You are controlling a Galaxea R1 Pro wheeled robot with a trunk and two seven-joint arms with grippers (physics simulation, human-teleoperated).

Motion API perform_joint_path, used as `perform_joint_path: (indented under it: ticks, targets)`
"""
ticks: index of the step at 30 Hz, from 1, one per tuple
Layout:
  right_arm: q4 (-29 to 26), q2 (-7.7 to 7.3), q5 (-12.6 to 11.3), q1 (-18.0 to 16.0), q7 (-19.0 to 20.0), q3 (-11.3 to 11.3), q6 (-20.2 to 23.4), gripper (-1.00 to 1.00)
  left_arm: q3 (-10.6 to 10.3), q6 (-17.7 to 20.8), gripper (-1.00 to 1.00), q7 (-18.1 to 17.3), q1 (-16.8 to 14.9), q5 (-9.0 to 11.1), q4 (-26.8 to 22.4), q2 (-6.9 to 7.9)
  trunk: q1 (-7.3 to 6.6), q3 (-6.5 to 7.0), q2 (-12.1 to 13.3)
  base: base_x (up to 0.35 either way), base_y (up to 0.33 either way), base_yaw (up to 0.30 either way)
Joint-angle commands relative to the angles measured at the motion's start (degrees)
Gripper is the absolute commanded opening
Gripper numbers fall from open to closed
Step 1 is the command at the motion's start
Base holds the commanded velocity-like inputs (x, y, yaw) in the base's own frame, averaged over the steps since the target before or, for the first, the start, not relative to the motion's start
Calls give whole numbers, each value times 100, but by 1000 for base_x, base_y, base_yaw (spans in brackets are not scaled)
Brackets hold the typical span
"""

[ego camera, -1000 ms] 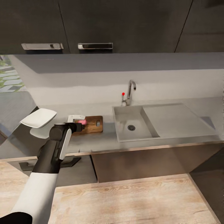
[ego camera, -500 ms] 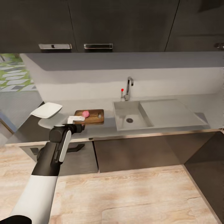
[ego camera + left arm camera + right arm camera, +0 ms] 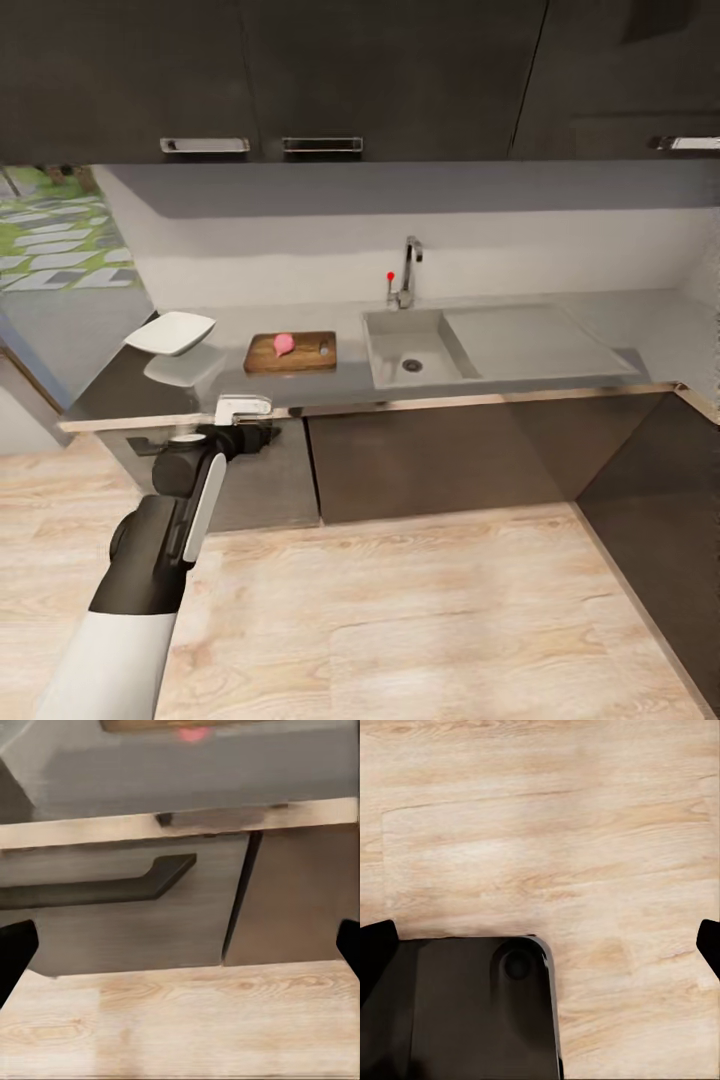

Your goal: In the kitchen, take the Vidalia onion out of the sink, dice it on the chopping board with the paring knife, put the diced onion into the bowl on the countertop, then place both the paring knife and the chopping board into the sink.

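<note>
Head view: I'm standing back from the countertop on the wood floor. Chopping board lies on it just left of the sink, with a pink onion piece on top. Bowl sits at the far-left end of the counter, apart from the board. Tap with red-tipped lever stands behind the basin; basin looks empty. My left arm reaches forward, left gripper level with the counter's front edge, a white part on top of it. Can't tell the knife here.

Left wrist view: 2 dark fingertips at the frame edges, wide apart, nothing between. A drawer handle ahead, counter edge above it.

Right wrist view: fingertips spread wide, nothing held. Floor below, plus a dark base panel.
</note>
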Motion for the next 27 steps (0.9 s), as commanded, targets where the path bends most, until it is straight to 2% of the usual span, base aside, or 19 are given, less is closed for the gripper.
perform_joint_path:
  ticks: [1, 3, 10, 14, 17, 18, 22, 25, 26, 27]
  targets:
    - [-16, 8, 7, 0, 60, -49, -6, 100, -7, -90, 100, 24, 82, 5, -32, 1, 0, -10, -12, -340, 0, 0]
    - [-16, 8, 7, 0, 60, -49, -6, 100, -7, -325, 100, 24, 265, 5, -63, 2, 0, -10, -12, -340, 0, 0]
    - [-13, 8, 7, 0, 57, -49, 1, 100, -7, -626, 100, 24, 626, 4, -81, 9, 0, -10, -12, -340, 0, 0]
    - [-19, -16, 10, 0, 60, -49, 2, 100, -7, -1434, 100, 24, 1117, -3, -84, 18, 0, -10, -12, -340, 0, 0]
    - [-24, -29, 12, 0, 57, -49, 2, 100, -7, -1752, 100, 24, 1378, -11, -90, 43, 0, -10, -12, -340, 0, 0]
    - [-29, -33, 9, 0, 54, -49, 2, 100, -7, -1930, 100, 24, 1539, -13, -94, 93, 0, -10, -12, -340, 0, 0]
    - [-38, -36, 7, 0, 43, -49, 2, 100, -13, -2317, 100, 24, 1856, -3, -96, 240, 0, -10, -12, -340, 0, 0]
    - [-41, -36, 7, -1, 38, -49, 2, 100, -13, -2574, 100, 24, 2030, -3, -96, 271, 0, -10, -12, -340, 0, 0]
    - [-42, -36, 7, -1, 36, -49, 2, 100, -14, -2699, 100, 24, 2118, -7, -96, 278, 0, -10, -12, -340, 0, 0]
    - [-49, -36, 7, -1, 34, -49, 2, 100, -16, -2977, 100, 24, 2346, -12, -96, 288, 0, -10, -12, -340, 0, 0]
